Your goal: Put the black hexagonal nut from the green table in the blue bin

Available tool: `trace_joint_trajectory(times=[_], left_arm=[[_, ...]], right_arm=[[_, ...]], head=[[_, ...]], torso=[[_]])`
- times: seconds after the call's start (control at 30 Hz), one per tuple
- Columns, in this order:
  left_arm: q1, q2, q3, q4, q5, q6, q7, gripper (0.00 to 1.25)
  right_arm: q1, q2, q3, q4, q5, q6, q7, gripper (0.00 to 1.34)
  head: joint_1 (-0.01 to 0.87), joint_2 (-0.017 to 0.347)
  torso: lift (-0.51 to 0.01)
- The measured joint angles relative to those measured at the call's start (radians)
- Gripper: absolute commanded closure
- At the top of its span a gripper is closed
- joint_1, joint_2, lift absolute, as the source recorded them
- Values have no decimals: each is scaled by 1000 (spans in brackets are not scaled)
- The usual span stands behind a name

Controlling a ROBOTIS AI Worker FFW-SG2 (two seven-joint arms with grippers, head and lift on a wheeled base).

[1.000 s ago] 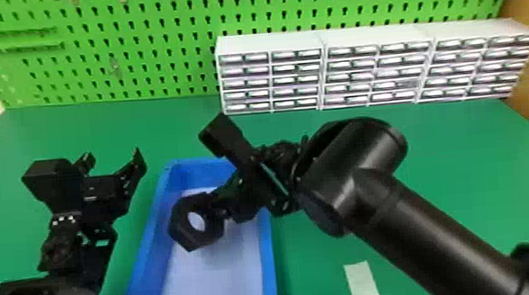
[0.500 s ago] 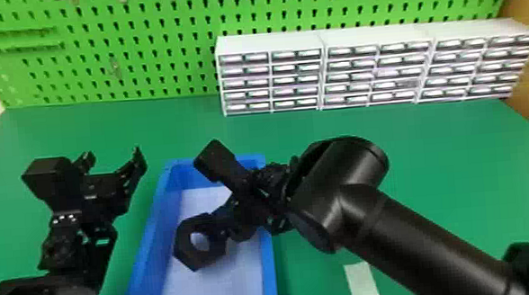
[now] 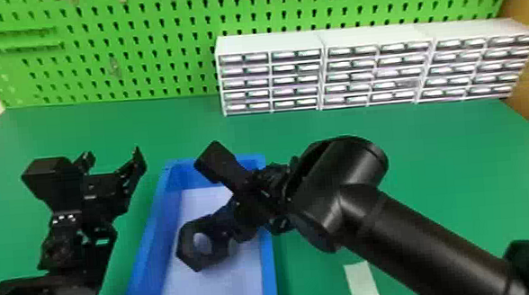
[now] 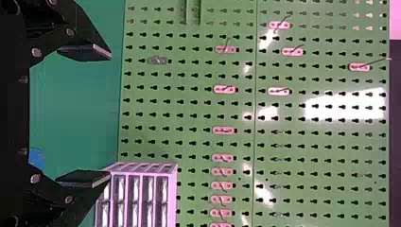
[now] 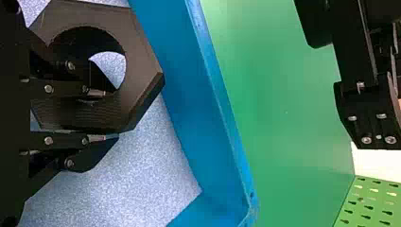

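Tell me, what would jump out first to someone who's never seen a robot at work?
Probably the chunky black hexagonal nut, gripped by the right hand over the pale floor of the blue bin, one finger inside its hole. Next, the left hand, open and holding nothing, left of the bin. Behind them, the bright green pegboard stands behind white drawer units.

White drawer cabinets (image 3: 269,43) are lined up before a green pegboard (image 3: 153,60) (small hooks (image 4: 224,89) are fixed to it); nearer, a pale strip (image 3: 362,286) is seen.
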Motion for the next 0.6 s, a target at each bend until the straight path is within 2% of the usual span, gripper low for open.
trace_joint_trajectory(times=[0.07, 0.17, 0.27, 0.37, 0.6], left_arm=[[0, 0, 0, 0, 0, 0, 0, 366], [0, 0, 0, 0, 0, 0, 0, 366], [0, 0, 0, 0, 0, 0, 0, 366], [0, 0, 0, 0, 0, 0, 0, 366], [0, 0, 0, 1, 0, 0, 0, 366]], right_arm=[[0, 0, 0, 0, 0, 0, 0, 808], [0, 0, 0, 0, 1, 1, 0, 585], [0, -1, 0, 0, 5, 1, -1, 472], [0, -2, 0, 0, 8, 1, -1, 429], [0, -3, -7, 0, 13, 1, -1, 424]], head=[[686, 52], [686, 52], [686, 52], [686, 52], [686, 52]], torso=[[-97], [-97], [-97], [-97], [-97]])
